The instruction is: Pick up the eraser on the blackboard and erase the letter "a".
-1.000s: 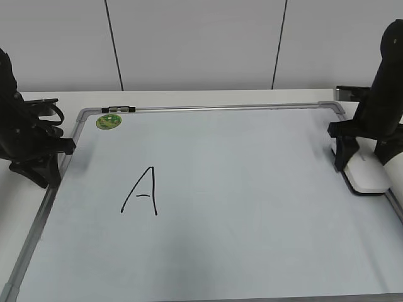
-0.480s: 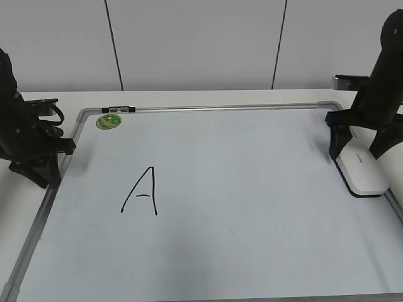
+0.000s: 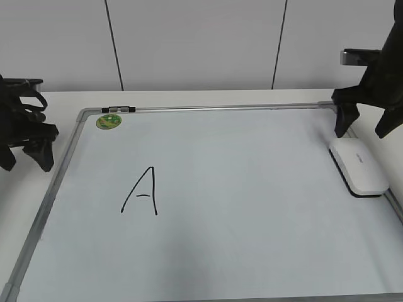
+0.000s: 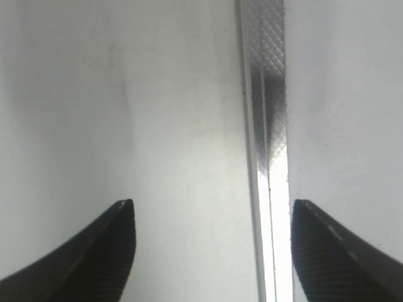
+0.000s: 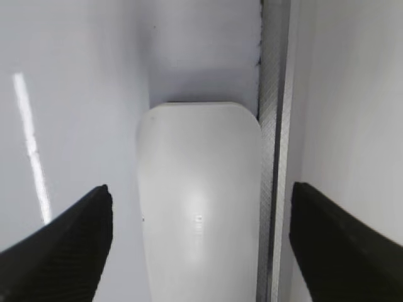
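The eraser [image 3: 359, 167], a white rounded block with a dark underside, lies on the blackboard [image 3: 252, 189] against its right frame. My right gripper [image 3: 363, 131] is open and empty, raised just behind the eraser. In the right wrist view the eraser [image 5: 198, 207] lies below, between the spread jaws [image 5: 200, 187], untouched. My left gripper [image 3: 26, 165] is open and empty at the board's left edge; the left wrist view shows its jaws [image 4: 212, 202] astride the grey frame [image 4: 264, 126]. No lowercase "a" shows; only a tall capital "A" [image 3: 141, 192] is on the board.
A round green magnet [image 3: 108, 121] sits at the board's top left corner, next to a small dark clip [image 3: 118, 109] on the top frame. The board lies on a white table [image 3: 189, 96] with a grey panelled wall behind. The frame rail [image 5: 274, 126] runs beside the eraser.
My right gripper has lifted up and back off the eraser, which stays lying on the board. My left gripper has lifted up, off the board's frame.
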You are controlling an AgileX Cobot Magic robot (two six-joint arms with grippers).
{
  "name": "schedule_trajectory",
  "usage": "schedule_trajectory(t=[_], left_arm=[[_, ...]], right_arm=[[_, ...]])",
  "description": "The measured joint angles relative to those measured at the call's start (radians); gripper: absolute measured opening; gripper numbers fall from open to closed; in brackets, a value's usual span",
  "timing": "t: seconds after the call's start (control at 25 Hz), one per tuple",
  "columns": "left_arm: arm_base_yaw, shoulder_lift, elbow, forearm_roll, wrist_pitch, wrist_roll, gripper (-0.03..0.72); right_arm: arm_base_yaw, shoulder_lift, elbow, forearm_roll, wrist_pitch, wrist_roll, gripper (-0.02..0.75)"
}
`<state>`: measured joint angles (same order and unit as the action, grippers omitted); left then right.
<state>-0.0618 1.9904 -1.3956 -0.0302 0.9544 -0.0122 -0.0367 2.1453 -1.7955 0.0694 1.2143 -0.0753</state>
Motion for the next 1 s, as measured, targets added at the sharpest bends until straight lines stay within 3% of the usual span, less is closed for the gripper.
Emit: schedule_trajectory(t=[0.12,0.44,0.76,1.0], left_arm=[[0.000,-0.055,0.000,0.015,0.020,-0.007,0.610],[0.001,-0.163,0.000,0.023,0.218,-0.007,0.544],[-0.027,-0.301,0.006,0.030,0.253,-0.022,0.515],[-0.037,-0.491,0.022,0.104,0.268,-0.033,0.498]], right_arm=[[0.000,-0.033,0.000,0.015,0.002,0.013,0.616],[0.000,-0.147,0.000,0.131,0.005,0.025,0.529],[0.008,-0.258,0.042,0.153,0.009,0.075,0.522],[0.049,-0.443,0.190,0.131,0.013,0.069,0.522]])
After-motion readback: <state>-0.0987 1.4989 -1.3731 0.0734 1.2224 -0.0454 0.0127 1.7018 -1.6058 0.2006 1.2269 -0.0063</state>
